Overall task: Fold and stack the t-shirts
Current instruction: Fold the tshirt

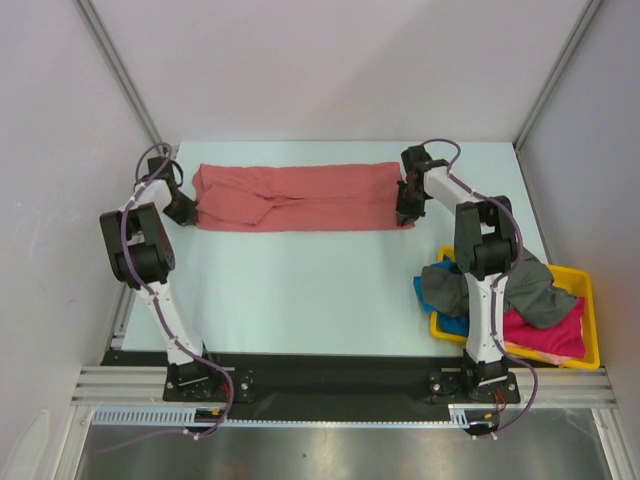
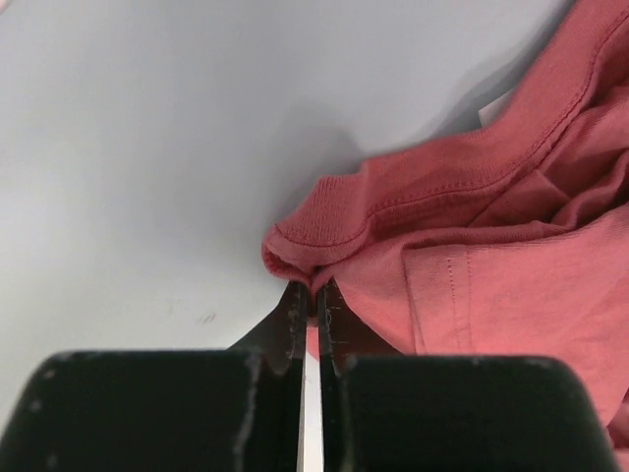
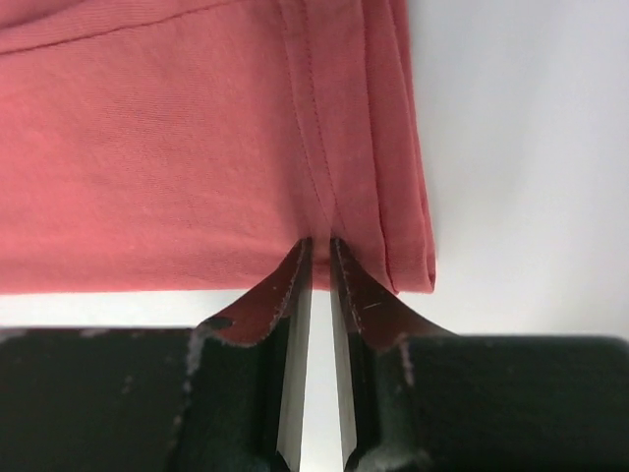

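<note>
Lying well beyond the tray (image 1: 594, 320) and to its left, the red tee (image 1: 295, 197) stretches flat as a long folded strip, each end pinched. The left gripper (image 2: 310, 293) is clenched on its bunched left corner, and the right gripper (image 3: 321, 246) on its right hem. A grey tee (image 1: 530, 285), pink tee (image 1: 552, 335) and blue tee (image 1: 450, 322) sit heaped in the tray.

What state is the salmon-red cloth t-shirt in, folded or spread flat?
Folded, not spread: the salmon-red cloth t-shirt lies as a long narrow band, and the right wrist view shows several stacked hem layers at its end.
</note>
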